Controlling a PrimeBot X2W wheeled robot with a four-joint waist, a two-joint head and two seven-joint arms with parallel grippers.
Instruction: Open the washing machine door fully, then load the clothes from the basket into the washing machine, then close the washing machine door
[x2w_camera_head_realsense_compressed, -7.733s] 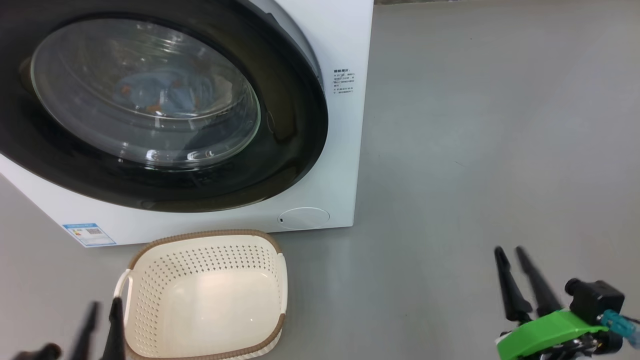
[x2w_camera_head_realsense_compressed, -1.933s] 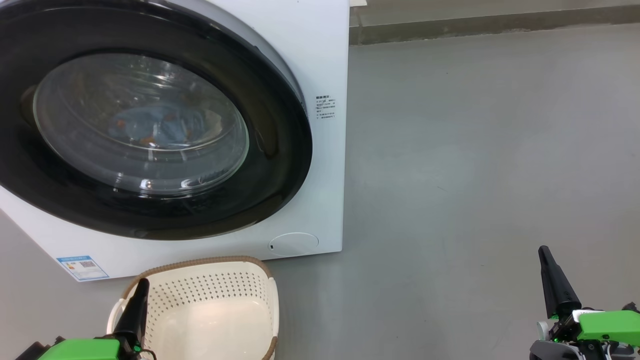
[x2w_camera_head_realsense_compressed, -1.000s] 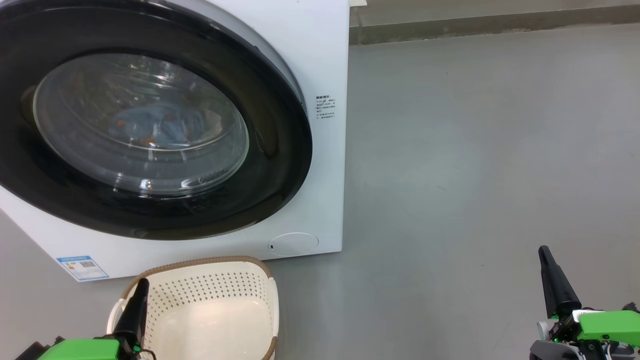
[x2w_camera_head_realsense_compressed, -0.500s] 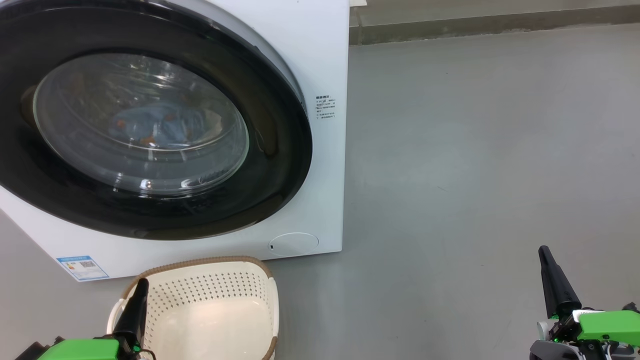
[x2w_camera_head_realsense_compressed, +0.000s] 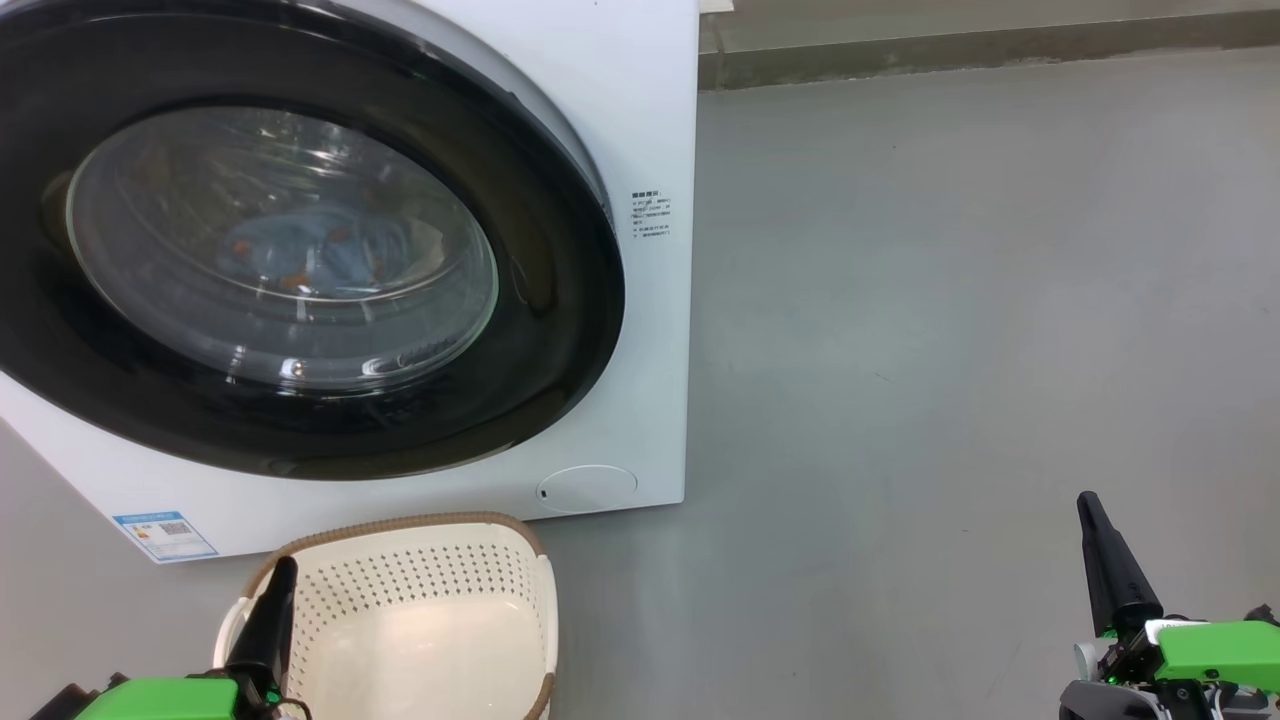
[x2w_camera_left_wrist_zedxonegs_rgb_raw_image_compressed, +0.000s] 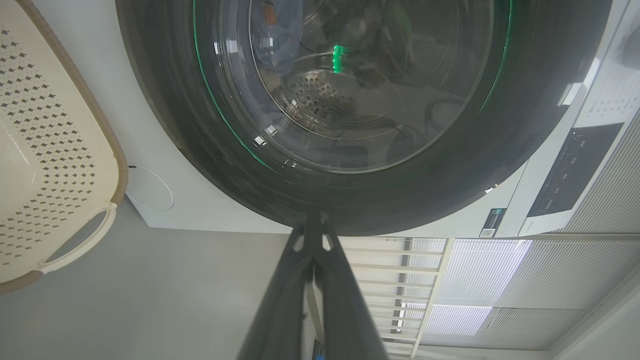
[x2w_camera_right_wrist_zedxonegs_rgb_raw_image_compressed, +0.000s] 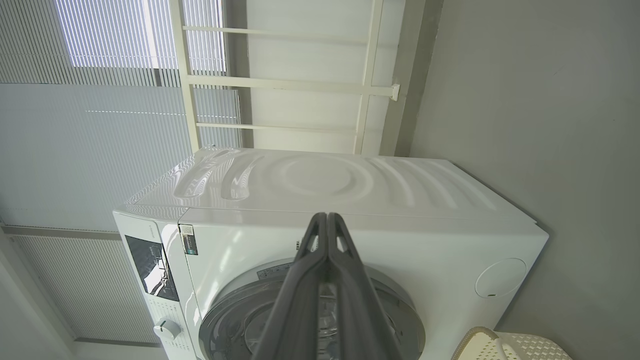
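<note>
One blue label sticker (x2w_camera_head_realsense_compressed: 165, 535) on washing machine (x2w_camera_head_realsense_compressed: 650, 110).

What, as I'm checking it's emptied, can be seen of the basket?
The basket is cream plastic with perforated walls, a brown woven-look rim and a white side handle. It stands upright and empty on the grey floor, close before the washing machine. The shut left gripper overlaps its left rim; contact cannot be told.

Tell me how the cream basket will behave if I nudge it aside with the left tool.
The basket looks empty and thin plastic, so probably light; it should slide easily on the smooth grey floor. A push high on its brown rim might tip it instead. Its perforated walls may flex slightly.
</note>
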